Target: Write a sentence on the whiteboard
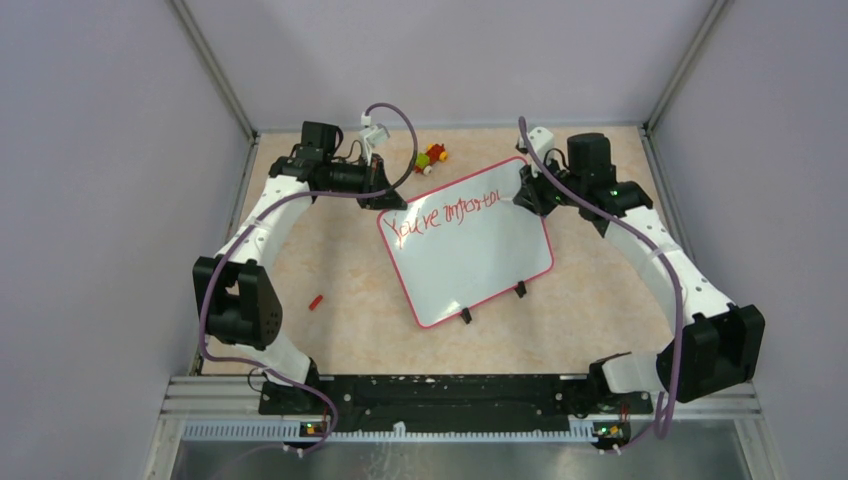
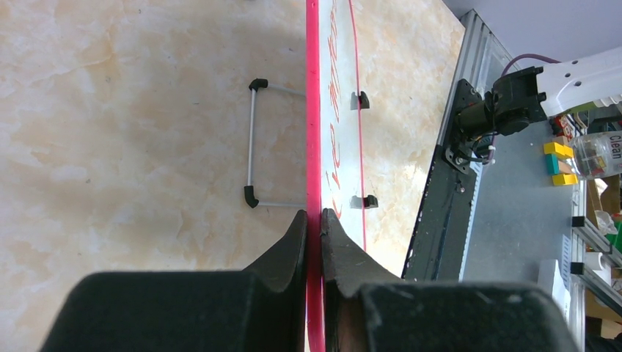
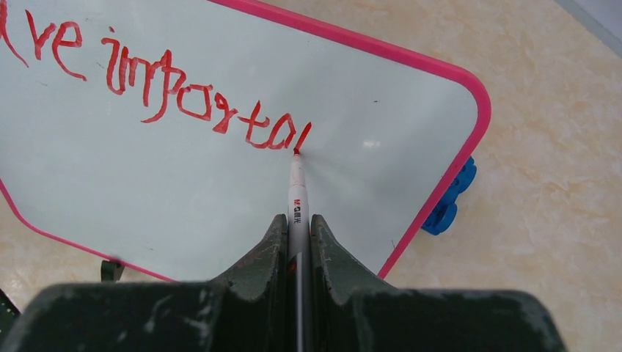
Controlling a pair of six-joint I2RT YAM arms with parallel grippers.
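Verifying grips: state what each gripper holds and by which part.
Left gripper pinches the whiteboard by its pink rim. Right gripper holds a marker by its barrel, tip on the board.

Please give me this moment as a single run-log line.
left gripper: shut on whiteboard rim | right gripper: shut on marker, tip touching whiteboard | sentence: unfinished, mid "important"

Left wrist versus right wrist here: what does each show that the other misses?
Left wrist only: the left end effector pinching the whiteboard by its pink edge, a wire stand, two black clips. Right wrist only: the right end effector gripping a marker, tip on the last red stroke, and a blue piece at the board's rim. Both: whiteboard and red sentence.
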